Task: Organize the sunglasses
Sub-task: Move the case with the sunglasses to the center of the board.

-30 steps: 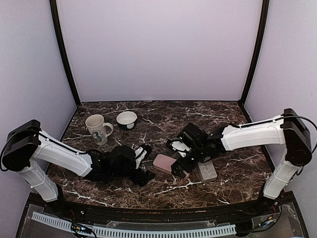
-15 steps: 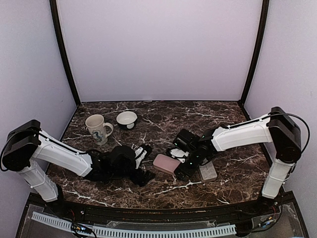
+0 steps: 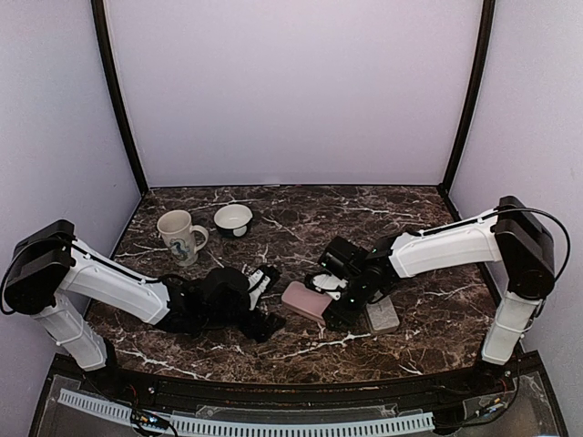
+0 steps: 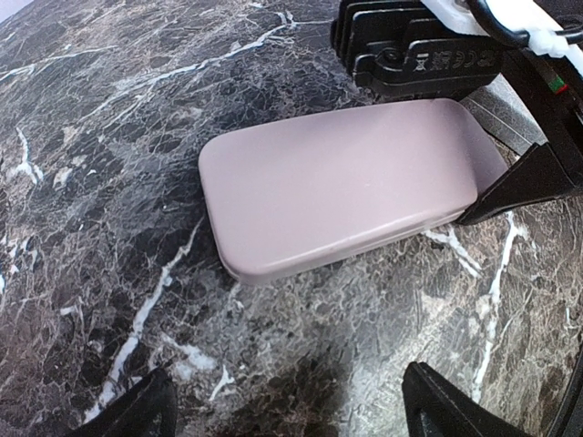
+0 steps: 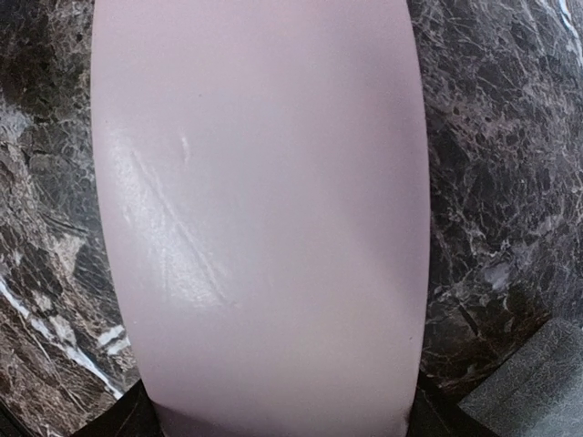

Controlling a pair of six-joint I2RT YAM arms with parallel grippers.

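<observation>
Jaws of the right gripper [image 3: 326, 302] stand apart, one on the far side and one on the near side of the right end of a pale pink, oblong, smooth hard case [image 3: 301, 299]. Both fingers sit right at its edges, but we cannot tell whether they press on it or merely flank it. Jaws of the left gripper [image 3: 271, 300] are spread wide with nothing between them, pointing at the left end of the same case from just beside it.

We cannot make out the sunglasses in any view, so we cannot say where they lie. The pink case lies flat and shut on the dark brown marble-patterned tabletop [image 3: 301, 218], near its middle and towards the near edge. Just right of it, partly under the right arm, lies a grey oblong case [image 3: 383, 315]. Well apart, at the far left, a cream ceramic mug [image 3: 178, 235] with a dark figure on its side stands upright. Just right of it sits a small black-and-white bowl [image 3: 233, 218].
</observation>
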